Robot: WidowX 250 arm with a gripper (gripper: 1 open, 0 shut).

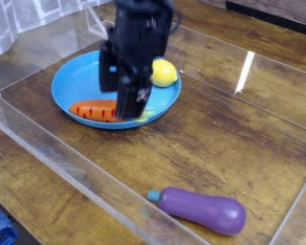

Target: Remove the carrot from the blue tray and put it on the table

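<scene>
Pincer [125,93] jaws apart, pointing down over carrot [97,111] at blue tray's [69,78] six o'clock, straddling it for a grasp.

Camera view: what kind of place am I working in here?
Probably a lab tabletop test cell, not a real kitchen: a wood-plank table fenced by clear acrylic walls, with toy food on it, a carrot in a blue tray and a purple eggplant.
</scene>
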